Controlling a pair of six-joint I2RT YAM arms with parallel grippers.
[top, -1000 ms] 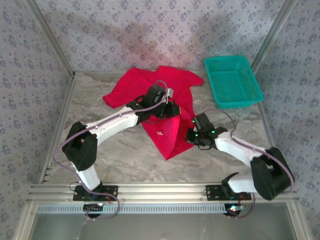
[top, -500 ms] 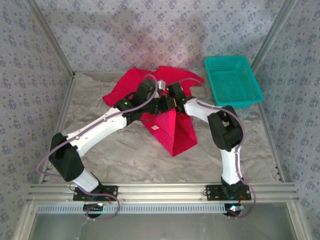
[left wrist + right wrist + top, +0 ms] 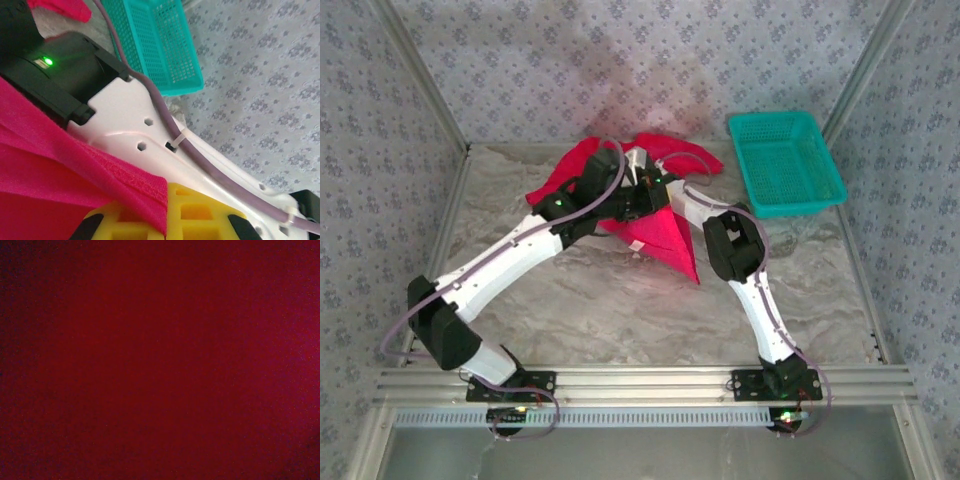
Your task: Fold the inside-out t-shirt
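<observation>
The t-shirt [image 3: 665,238] sits bunched on the table [image 3: 570,300] toward 12 o'clock, with one flap drooping toward 5 o'clock. The teal basket [image 3: 785,160] stands apart at 2 o'clock. The left claw [image 3: 169,217] is closed, with a red hem pinched at its yellow fingers. The right claw's state cannot be told: red cloth lies against its wrist camera. Progress assessment: early. No neat fold is visible; the garment needs spreading flat, then folding.
</observation>
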